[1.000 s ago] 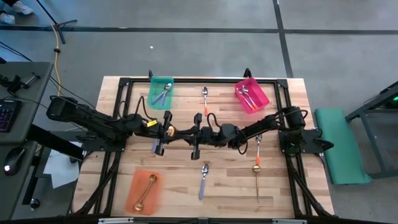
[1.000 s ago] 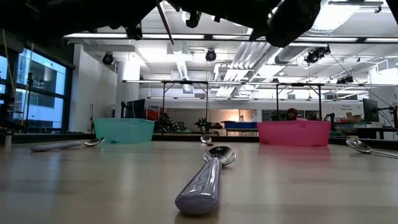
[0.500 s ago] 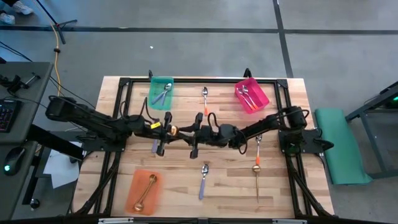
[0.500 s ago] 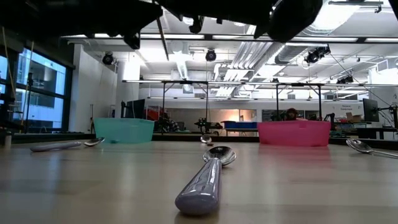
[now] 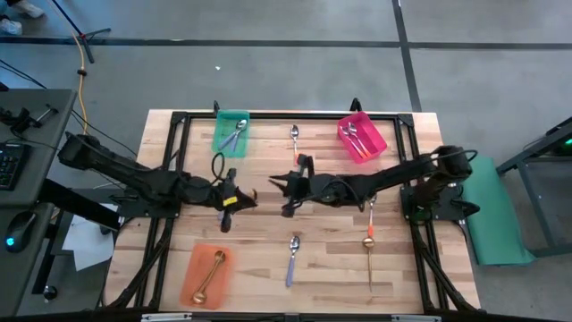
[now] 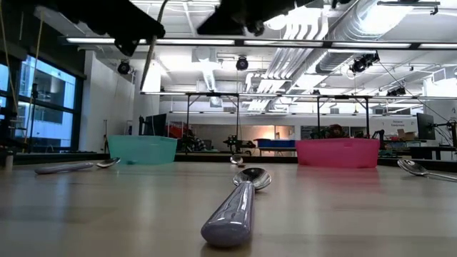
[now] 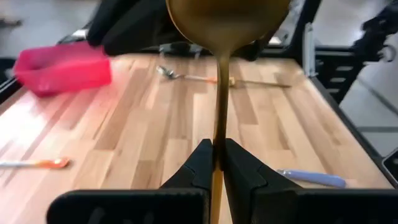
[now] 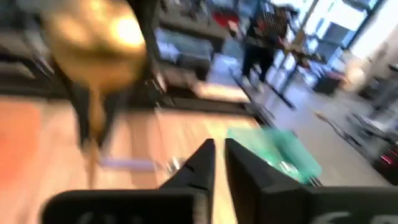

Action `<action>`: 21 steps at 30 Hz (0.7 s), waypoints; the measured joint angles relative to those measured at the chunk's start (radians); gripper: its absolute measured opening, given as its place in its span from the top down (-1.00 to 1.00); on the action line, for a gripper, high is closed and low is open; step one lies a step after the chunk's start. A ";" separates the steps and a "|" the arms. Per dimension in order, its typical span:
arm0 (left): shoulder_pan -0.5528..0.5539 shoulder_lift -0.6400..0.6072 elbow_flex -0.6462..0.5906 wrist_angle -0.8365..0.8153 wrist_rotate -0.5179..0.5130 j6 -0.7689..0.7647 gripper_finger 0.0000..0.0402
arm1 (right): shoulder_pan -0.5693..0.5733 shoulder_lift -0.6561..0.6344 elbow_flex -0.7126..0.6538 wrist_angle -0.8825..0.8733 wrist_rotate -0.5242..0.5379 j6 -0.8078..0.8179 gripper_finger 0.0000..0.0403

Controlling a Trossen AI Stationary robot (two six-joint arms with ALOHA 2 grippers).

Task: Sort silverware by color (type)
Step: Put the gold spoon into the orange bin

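Nearest, at 7 o'clock on the wooden bench (image 5: 170, 241), a shallow orange plastic bin (image 5: 193, 284) already held one all-gold spoon (image 5: 209, 273). A silver-bowled spoon with a lavender-blue handle (image 5: 291, 259) lay loose at 6 o'clock, and another loose gold spoon (image 5: 368, 255) lay at 4 o'clock.

At the centre, the change was a handover. Half a second earlier both grippers had met over the middle of the bench; now they had drawn apart. The left gripper (image 5: 239, 199) was pinching the slim handle of a gold spoon (image 7: 221, 93), held off the bench with its bowl pointing away from the wrist. The right gripper (image 5: 288, 185), just toward 3 o'clock of it, held nothing. It was nearly pressed together.

That left the gold spoon on the side of the orange bin, so the likely next step was to carry it toward 7 o'clock and release it beside its match.

Farthest, a teal plastic bin (image 5: 221, 143) at 11 o'clock and a pink plastic bin (image 5: 344, 123) at 1 o'clock each held spoons. A silver-bowled, orange-handled spoon (image 5: 294, 141) waited unsorted at 12 o'clock.
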 joint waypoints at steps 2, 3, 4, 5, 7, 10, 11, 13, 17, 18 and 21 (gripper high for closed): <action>-0.037 0.005 0.051 -0.104 -0.038 -0.044 0.96 | 0.005 -0.019 0.000 -0.073 0.024 0.007 0.97; -0.053 0.011 0.077 -0.163 -0.040 -0.072 0.96 | 0.006 -0.027 0.000 -0.105 0.025 0.015 0.97; -0.071 0.015 0.100 -0.227 -0.041 -0.108 0.96 | 0.007 -0.033 0.000 -0.137 0.025 0.025 0.96; -0.089 0.022 0.126 -0.294 -0.042 -0.151 0.96 | 0.008 -0.035 0.000 -0.159 0.024 0.038 0.95; -0.125 0.032 0.180 -0.425 -0.044 -0.249 0.96 | 0.006 -0.035 0.000 -0.213 0.024 0.050 0.96; -0.190 0.058 0.258 -0.608 -0.048 -0.422 0.96 | 0.003 -0.026 0.000 -0.271 0.027 0.074 0.99; -0.217 0.068 0.282 -0.661 -0.047 -0.478 0.96 | 0.003 -0.024 -0.003 -0.282 0.027 0.079 0.99; -0.271 0.093 0.329 -0.720 -0.046 -0.601 0.96 | 0.004 -0.024 -0.024 -0.272 0.026 0.089 0.99; -0.379 0.155 0.411 -0.826 -0.033 -0.872 0.96 | 0.004 -0.026 -0.076 -0.245 0.023 0.093 1.00; -0.405 0.173 0.430 -0.858 -0.029 -0.944 0.96 | 0.004 -0.026 -0.084 -0.244 0.023 0.099 1.00; -0.480 0.237 0.474 -0.937 0.000 -1.157 0.96 | 0.003 -0.027 -0.112 -0.243 0.023 0.122 1.00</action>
